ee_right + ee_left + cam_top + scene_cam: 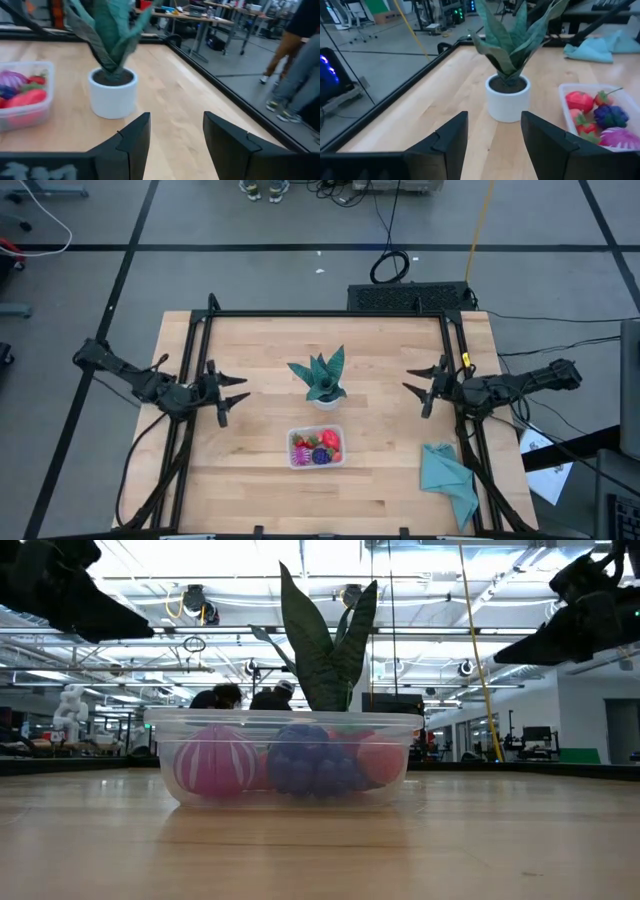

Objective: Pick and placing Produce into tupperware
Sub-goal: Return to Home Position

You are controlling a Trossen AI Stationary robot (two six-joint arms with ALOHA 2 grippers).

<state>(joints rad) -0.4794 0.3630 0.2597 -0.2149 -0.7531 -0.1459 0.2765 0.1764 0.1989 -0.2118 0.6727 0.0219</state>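
Everything's sitting in the tupperware (316, 448) at this point. It's on the desk (250, 480) in the middle, on the near side of the teal spiky plant (323, 378) in its white pot, close to it but not touching. The produce (318, 451) fills most of the box. From desk level you can see a pink-purple ball (215, 762) with pale stripes at one end and a bumpy dark purple piece (305, 762) right next to it, with red stuff behind and beside those. The left wrist camera also catches a larger red piece (579, 101) and a couple of strawberries (586, 128) with green tops tucked in around the purple one. I can't see any fruit loose on the wood.

Both arms are pulled out to the sides, well apart from the box, each pointing in toward the plant. The left claw (246, 387) hangs above the desk's left part with its fingers about half open and nothing between them. The right claw (406, 380) mirrors it over the right part, also about half open and empty. From the low camera both sit high up in the corners, well clear of the wood.

There's a crumpled teal cloth (448, 478) lying near the front right corner of the desk. A person's legs (292, 65) show on the floor past the desk edge in the right wrist camera.
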